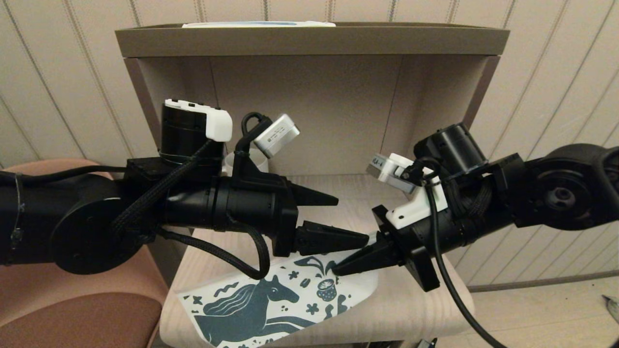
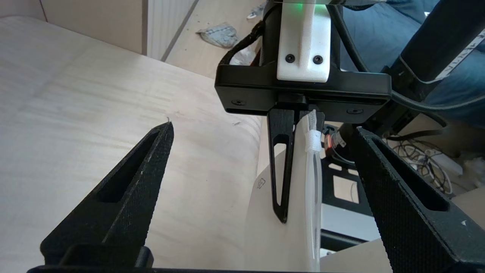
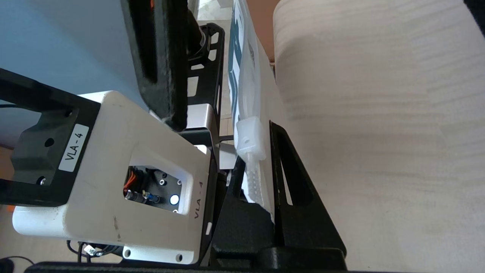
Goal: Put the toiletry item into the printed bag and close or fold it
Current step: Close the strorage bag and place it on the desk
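Printed bag (image 1: 271, 299) edge pinched by right end effector (image 1: 338, 268)

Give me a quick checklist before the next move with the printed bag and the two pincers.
1. Right pincer shut on the printed bag's zipper edge: ok, the wrist views show the edge pinched.
2. Left pincer open, facing the right one: ok.
3. Bag on the wooden table: no, it hangs from the right pincer by the front edge.
4. Zip slider reachable: ok, it sits just beyond the right pincer's fingertips.
5. Toiletry item inside the bag: cannot tell.
6. Bag mouth closed: cannot tell.
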Robot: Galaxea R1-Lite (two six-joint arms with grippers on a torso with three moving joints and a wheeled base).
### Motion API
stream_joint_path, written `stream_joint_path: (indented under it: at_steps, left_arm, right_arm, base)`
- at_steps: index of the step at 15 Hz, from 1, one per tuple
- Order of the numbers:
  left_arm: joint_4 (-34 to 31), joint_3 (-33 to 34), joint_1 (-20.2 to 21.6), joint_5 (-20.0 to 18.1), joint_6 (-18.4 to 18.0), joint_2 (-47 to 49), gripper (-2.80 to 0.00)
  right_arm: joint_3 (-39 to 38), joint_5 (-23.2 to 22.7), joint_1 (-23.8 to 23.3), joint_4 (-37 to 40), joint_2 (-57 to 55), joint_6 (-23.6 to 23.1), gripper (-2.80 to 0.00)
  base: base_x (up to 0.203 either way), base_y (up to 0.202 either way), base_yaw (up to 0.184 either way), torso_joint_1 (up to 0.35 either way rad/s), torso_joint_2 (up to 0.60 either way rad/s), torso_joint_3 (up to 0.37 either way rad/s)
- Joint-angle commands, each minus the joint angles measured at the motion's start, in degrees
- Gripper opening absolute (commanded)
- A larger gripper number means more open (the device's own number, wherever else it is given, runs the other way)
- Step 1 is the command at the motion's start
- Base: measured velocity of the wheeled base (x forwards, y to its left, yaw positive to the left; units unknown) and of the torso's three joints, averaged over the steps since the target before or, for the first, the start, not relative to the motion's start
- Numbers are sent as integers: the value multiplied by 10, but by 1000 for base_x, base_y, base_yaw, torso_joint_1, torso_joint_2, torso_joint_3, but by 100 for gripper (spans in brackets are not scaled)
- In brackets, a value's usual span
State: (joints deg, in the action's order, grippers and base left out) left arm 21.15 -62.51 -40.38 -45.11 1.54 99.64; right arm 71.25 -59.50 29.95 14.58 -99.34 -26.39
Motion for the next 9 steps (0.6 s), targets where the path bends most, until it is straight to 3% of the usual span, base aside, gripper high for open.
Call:
stream_joint_path:
  at_steps: [1,7,9]
  left_arm:
    - [2,3,-2,-2,0,1,0]
    - [4,6,-5,3,-4,0,0]
    - [4,8,-9,23,-18,1,0]
  right_arm:
    - [1,-4,0,1,-2,-2,-280]
    - [10,-4,-4,1,-9,3,-280]
    - [15,-4,-4,4,-12,7,-280]
  base:
    - [0,0,0,0,0,0]
    - [0,0,0,0,0,0]
    - [0,0,0,0,0,0]
